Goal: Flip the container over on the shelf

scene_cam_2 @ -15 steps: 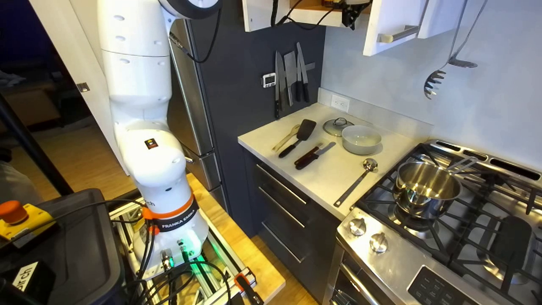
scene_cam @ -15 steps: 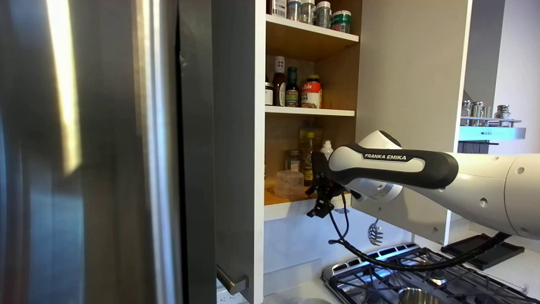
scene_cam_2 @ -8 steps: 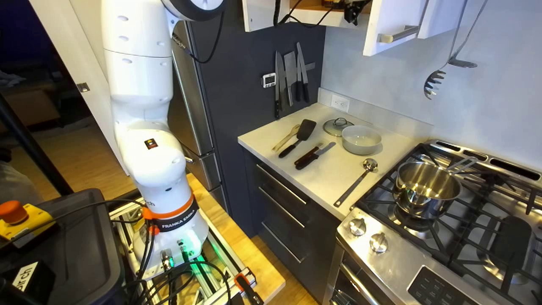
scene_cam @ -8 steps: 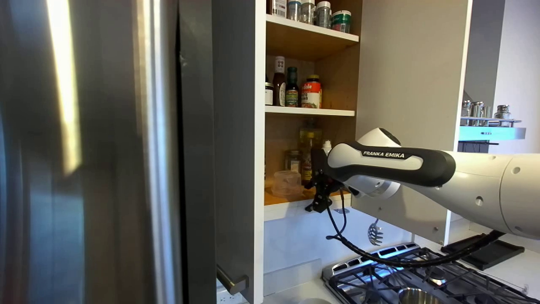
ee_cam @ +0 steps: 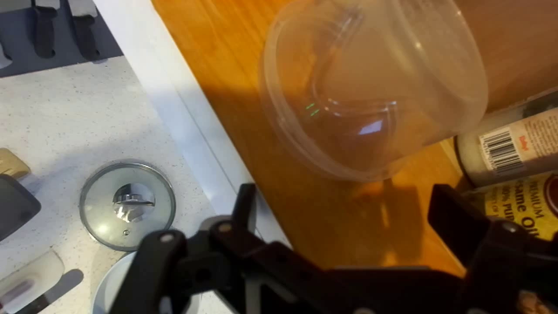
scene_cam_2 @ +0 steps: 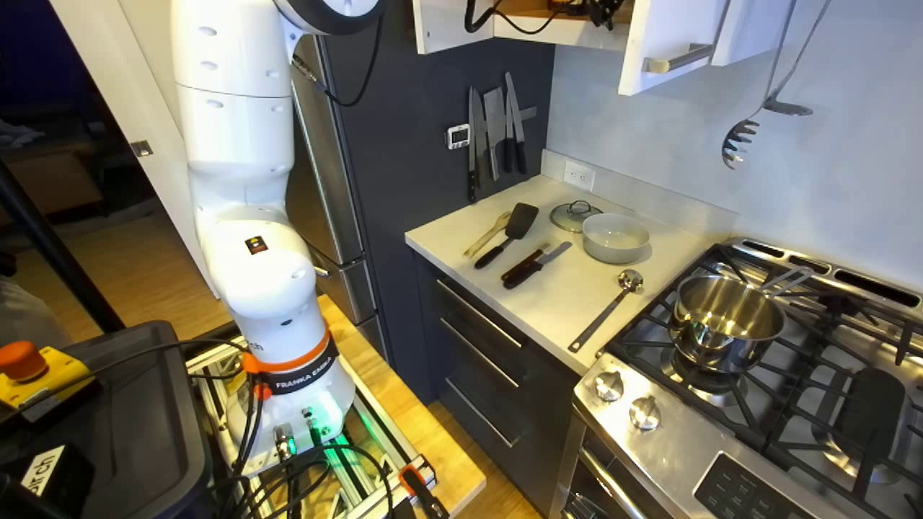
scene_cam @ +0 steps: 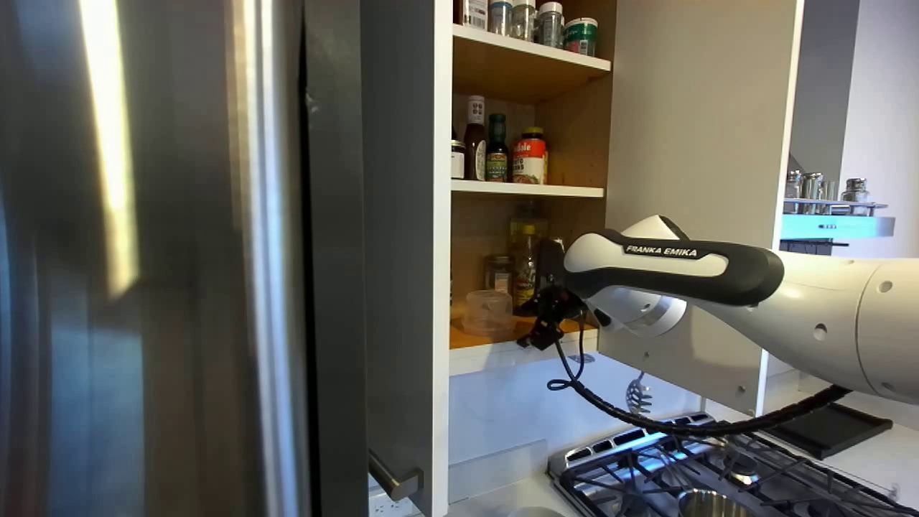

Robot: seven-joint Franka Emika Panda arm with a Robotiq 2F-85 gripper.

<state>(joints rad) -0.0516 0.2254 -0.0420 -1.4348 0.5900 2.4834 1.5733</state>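
The container is a squat clear plastic tub standing on the shelf, the bottom wooden board of the cupboard. It fills the upper middle of the wrist view; I cannot tell which end is open. My gripper is open, its black fingers wide apart with only bare shelf seen between them. The container lies just beyond the fingertips, apart from them. In an exterior view the gripper is to the right of the container at the shelf's front edge. It is partly cut off at the top of an exterior view.
A glass jar and a yellow-labelled sesame oil bottle stand behind the container; the oil bottle is close to the right finger. The shelf's white front edge runs under the left finger. Open cupboard doors flank the arm.
In both exterior views my gripper has risen a little; its fingers have tilted in one of them. The container sits very slightly further left than a second ago.
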